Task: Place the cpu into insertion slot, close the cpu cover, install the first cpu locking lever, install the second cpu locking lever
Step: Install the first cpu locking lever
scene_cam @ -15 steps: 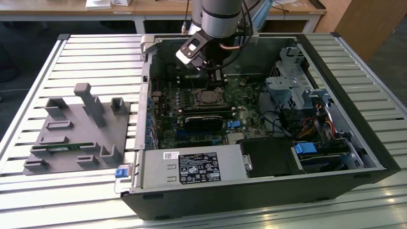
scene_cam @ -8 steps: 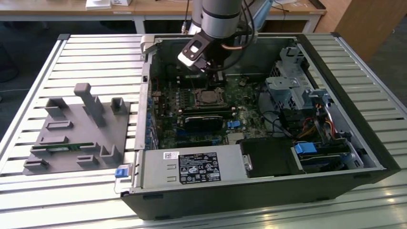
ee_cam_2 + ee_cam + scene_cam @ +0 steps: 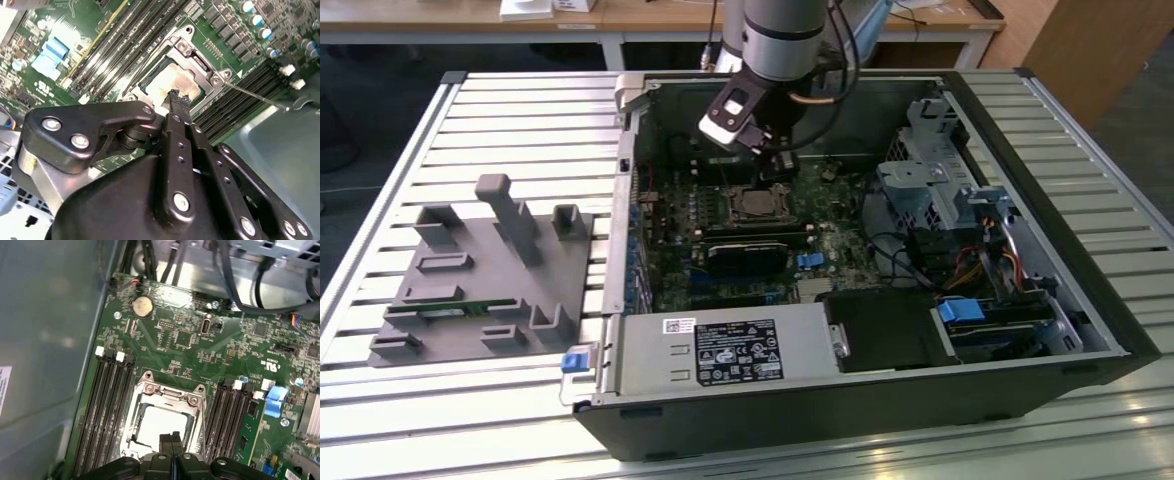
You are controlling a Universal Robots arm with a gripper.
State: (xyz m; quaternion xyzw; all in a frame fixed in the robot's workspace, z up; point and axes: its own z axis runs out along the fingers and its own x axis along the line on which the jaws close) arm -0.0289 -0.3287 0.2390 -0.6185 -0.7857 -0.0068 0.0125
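Cpu (image 3: 159,421) seated in insertion slot (image 3: 731,205), cpu cover (image 3: 170,395) down over it. Claw (image 3: 172,436) pinched shut, empty, tips over cpu edge. Locking lever (image 3: 255,95) sticks out free: likely thin, springy, slippery wire; push near free end.

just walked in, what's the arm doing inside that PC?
The arm is reaching into the open computer case. Its gripper, jaws shut and holding nothing, is right over the cpu. The cpu already sits in the insertion slot, with the cpu cover lying flat around it. A thin wire lever juts out from one corner of the socket, seemingly not latched.
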